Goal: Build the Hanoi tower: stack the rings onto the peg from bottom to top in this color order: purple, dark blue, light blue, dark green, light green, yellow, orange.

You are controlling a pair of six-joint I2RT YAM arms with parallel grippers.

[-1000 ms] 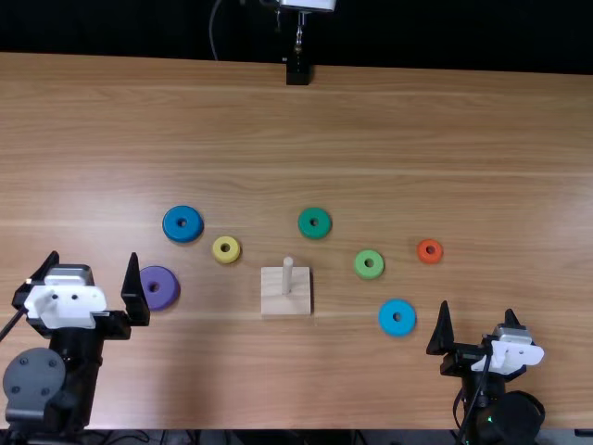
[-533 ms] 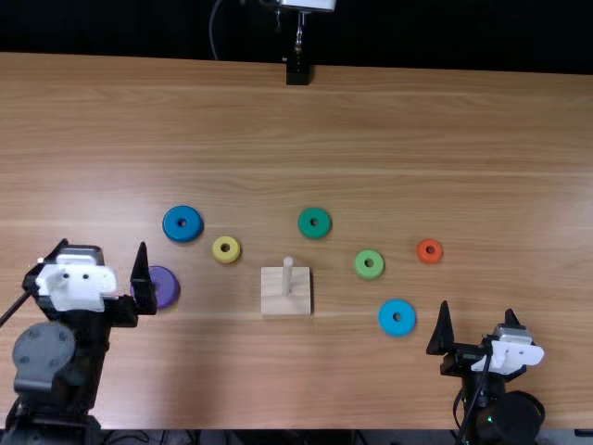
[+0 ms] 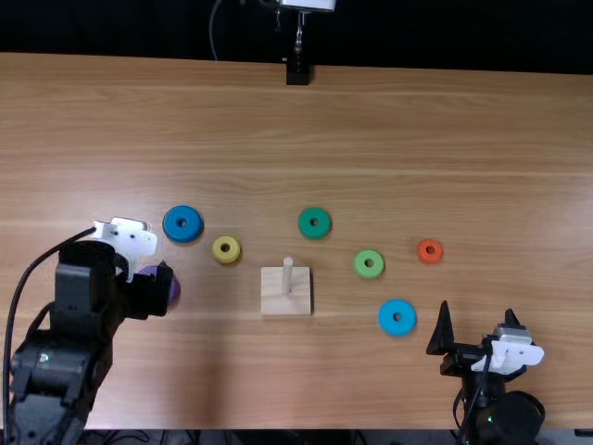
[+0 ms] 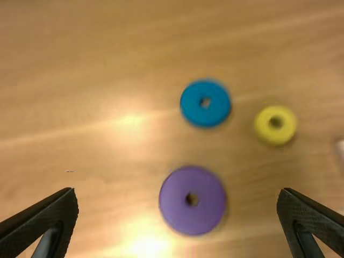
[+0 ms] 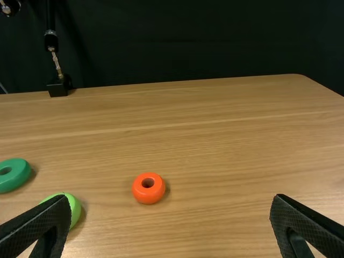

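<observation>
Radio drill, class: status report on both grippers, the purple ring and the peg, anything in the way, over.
Left gripper open, over purple ring. Right gripper open, empty. Peg bare. No obstruction seen atop purple ring.

Table (image 3: 389, 120), light brown wood | dark backdrop (image 3: 445, 35) beyond | black stand (image 3: 297, 72) at far edge | glare (image 4: 130, 121) on wood

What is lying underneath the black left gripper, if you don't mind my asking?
Below the left gripper lies the flat, round purple ring, its centre hole visible. The wooden tabletop under the ring's solid part is covered, so anything there cannot be seen.
</observation>
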